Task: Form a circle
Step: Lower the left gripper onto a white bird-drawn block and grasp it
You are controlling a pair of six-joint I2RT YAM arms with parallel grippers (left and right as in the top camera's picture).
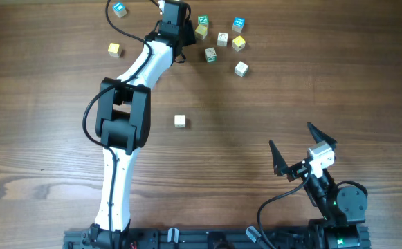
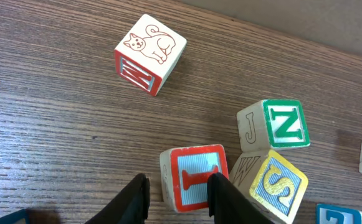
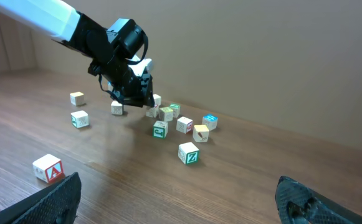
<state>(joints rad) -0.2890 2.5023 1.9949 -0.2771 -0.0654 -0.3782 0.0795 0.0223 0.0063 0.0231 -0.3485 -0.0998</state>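
Several small wooden cubes lie in a loose cluster (image 1: 218, 41) at the far middle of the table; no circle shows. My left gripper (image 1: 185, 31) reaches into the cluster's left side. In the left wrist view its fingers stand apart around (image 2: 178, 182) over a red-framed cube printed with an I (image 2: 190, 177). The right finger overlaps that cube's right edge, and the left finger is clear of it. Close by are a green N cube (image 2: 280, 124), a yellow S cube (image 2: 277, 183) and a red cat cube (image 2: 149, 53). My right gripper (image 1: 290, 136) hangs wide open near the front right, holding nothing.
A lone red A cube (image 1: 180, 121) sits mid-table, also seen as the red A cube (image 3: 48, 168) in the right wrist view. A yellow cube (image 1: 114, 49) and a blue cube (image 1: 120, 9) lie left of the arm. A green Z cube (image 3: 189, 153) sits nearest the right gripper.
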